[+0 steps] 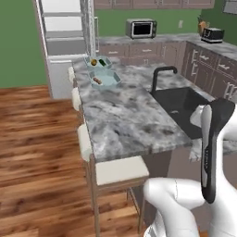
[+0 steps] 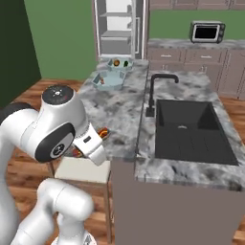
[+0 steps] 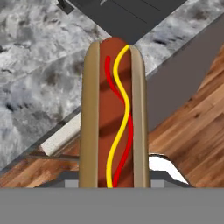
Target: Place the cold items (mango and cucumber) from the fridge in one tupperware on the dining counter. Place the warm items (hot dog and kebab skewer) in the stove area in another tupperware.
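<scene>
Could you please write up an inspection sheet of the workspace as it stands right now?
Surface: grey-white marbled dining counter with pale stools along its left edge.
Job's things: two tupperwares at the counter's far end; the farther tupperware holds the mango and the cucumber; the nearer tupperware holds one reddish item, too small to identify. The hot dog is in the gripper.
Clutter: nothing seen on the counter.
Grippers: shut on the hot dog, held near the counter's near edge.
Cables: nothing seen.
Surroundings: fridge open beyond the counter; black sink with faucet; toaster oven; wood floor.
</scene>
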You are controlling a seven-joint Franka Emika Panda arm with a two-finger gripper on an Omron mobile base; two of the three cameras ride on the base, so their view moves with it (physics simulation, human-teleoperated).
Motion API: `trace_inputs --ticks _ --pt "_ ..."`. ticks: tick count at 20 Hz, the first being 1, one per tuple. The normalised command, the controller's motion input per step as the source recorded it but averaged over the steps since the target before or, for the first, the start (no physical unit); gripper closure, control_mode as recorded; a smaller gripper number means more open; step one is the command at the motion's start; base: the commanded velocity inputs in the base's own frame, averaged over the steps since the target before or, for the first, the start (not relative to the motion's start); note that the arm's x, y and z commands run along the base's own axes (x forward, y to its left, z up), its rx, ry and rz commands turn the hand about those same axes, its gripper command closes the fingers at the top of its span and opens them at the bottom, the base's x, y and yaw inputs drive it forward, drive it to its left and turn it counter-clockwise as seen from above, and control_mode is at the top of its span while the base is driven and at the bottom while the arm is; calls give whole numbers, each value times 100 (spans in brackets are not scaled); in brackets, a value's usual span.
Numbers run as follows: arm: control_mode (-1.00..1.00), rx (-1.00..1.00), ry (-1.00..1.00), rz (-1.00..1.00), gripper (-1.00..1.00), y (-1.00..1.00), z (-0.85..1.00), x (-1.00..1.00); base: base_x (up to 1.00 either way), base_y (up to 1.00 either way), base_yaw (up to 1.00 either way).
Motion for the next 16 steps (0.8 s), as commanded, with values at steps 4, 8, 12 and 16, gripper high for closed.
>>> trace_inputs --ticks 4,8,12,16 --pt "100 0 0 0 100 0 0 0 -66 96 11" --pt "100 0 0 0 100 0 0 0 -10 100 0" --pt "100 0 0 0 100 0 0 0 22 100 -4" --pt "100 0 0 0 100 0 0 0 38 100 -11"
